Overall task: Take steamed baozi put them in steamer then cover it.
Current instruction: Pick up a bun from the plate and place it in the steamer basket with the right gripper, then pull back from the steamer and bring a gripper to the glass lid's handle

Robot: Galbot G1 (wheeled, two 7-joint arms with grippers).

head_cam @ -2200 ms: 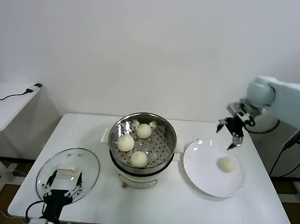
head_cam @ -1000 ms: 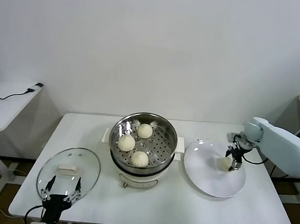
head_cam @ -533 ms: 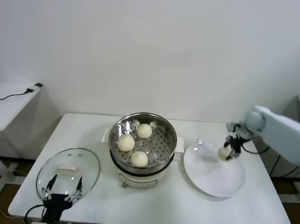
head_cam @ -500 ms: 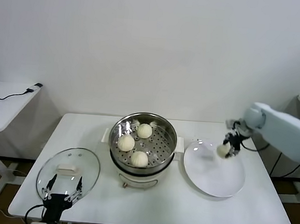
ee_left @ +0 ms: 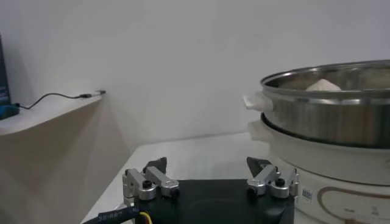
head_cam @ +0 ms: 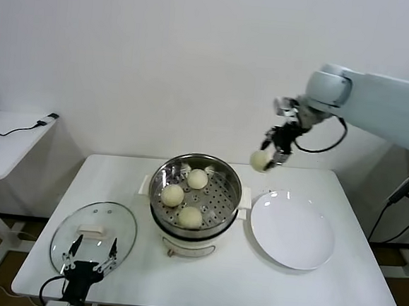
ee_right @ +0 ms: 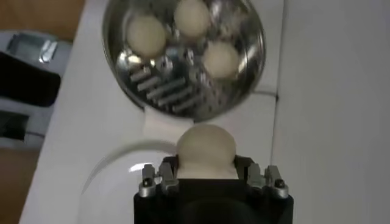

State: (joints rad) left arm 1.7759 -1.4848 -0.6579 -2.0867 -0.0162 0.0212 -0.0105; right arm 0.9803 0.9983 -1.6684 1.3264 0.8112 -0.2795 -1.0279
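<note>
Pinching a smooth cream-white baozi (head_cam: pixel 260 160), the right gripper (head_cam: pixel 268 158) hangs high between the plate and the steamer (head_cam: pixel 195 190); left gripper (head_cam: pixel 86 266) fingers spread.

my head camera looks forward and down over the whole table (head_cam: pixel 251 284), wall behind. my left wrist camera sits low near the table edge, facing level across it, close to the steamer (ee_left: pixel 332 91) side. my right wrist camera looks straight down from high above. all three share the steamer (head_cam: pixel 195 188); head and right wrist also share the plate (head_cam: pixel 292 231).
</note>
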